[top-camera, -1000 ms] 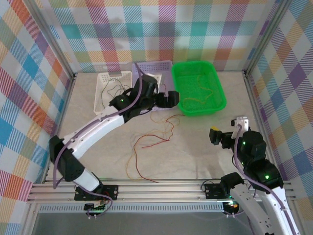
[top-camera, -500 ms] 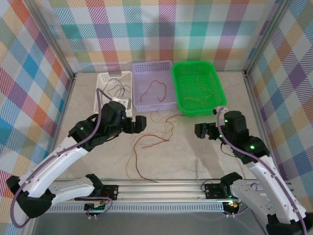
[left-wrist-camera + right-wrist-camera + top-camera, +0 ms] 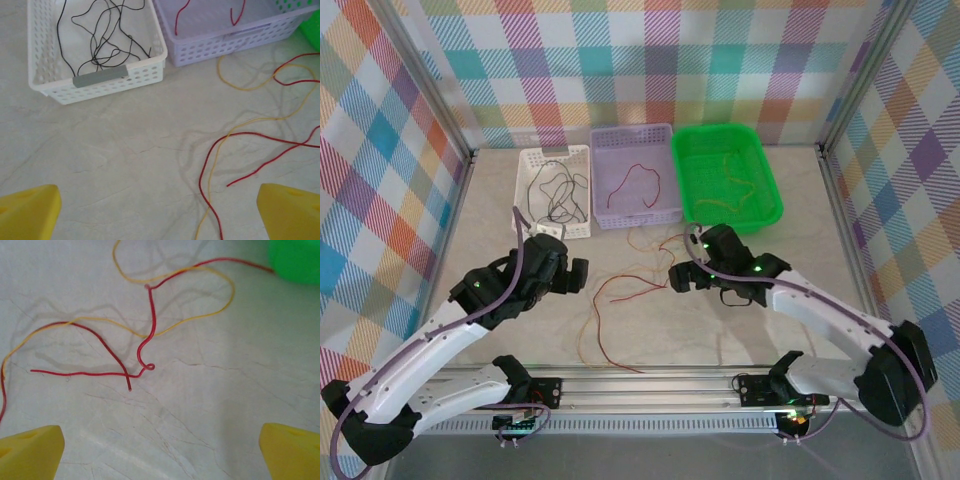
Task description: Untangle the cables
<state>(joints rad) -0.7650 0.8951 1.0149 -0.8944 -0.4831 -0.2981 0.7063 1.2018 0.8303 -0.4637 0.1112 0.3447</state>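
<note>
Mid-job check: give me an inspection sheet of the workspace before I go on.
Surface: marbled table, loose wires lying on it.
Job's things: red and orange-yellow wires crossed on the table; black wires in white basket; red wire in purple basket; orange-yellow wires in green basket.
Clutter: nothing seen.
Grippers: left gripper and right gripper open, empty, either side of the loose wires.
Cables: purple-grey arm cable loops above left arm, apart from the wires.
Surroundings: plaid walls, aluminium rail at near edge.
</note>
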